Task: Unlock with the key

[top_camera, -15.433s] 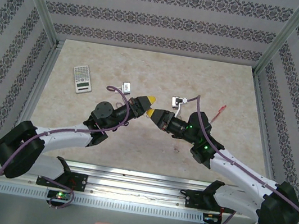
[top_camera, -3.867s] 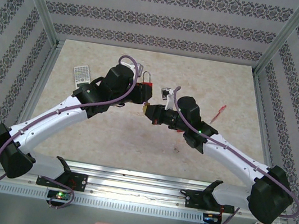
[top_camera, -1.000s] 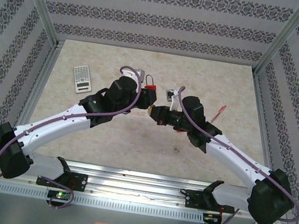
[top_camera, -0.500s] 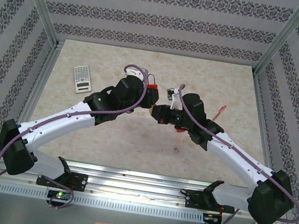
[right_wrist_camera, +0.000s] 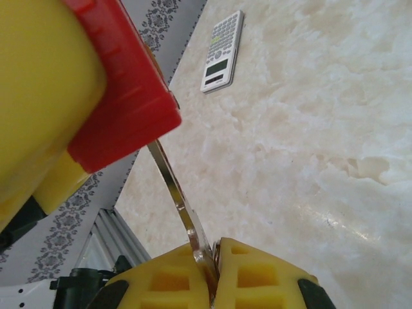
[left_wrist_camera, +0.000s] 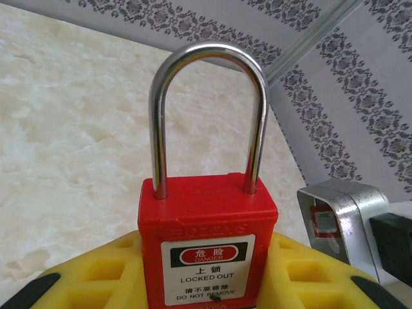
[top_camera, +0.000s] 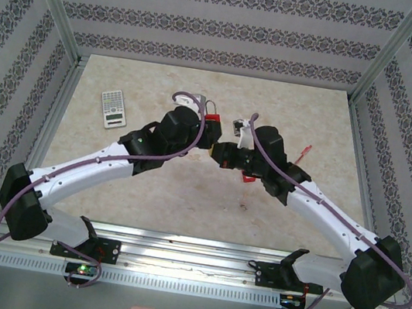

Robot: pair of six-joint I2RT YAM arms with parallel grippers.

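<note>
We see the left gripper (left_wrist_camera: 206, 283) closed partway on the red padlock (left_wrist_camera: 209, 212), its yellow pads (left_wrist_camera: 96, 277) pressing the lock's body from both sides. The lock stands upright in that grip, its label faces the left wrist camera, and its steel shackle (left_wrist_camera: 209, 53) rises above the body with both legs seated in it. The right gripper (right_wrist_camera: 211, 273) is pinched tight on the key (right_wrist_camera: 174, 187), the thin metal blade sticking out from between its yellow pads (right_wrist_camera: 257, 280) and slanting up toward the lock. The tip of the blade reaches the lower edge of the red body, but we cannot tell whether it sits in the keyhole. From above, both arms meet over the middle of the table (top_camera: 183, 198), the two grippers nose to nose and the lock held off the surface between them. A calculator (top_camera: 113, 108) lies flat on the table to the left, well apart from the arms, and a small red stick (top_camera: 305, 150) lies to the right.
</note>
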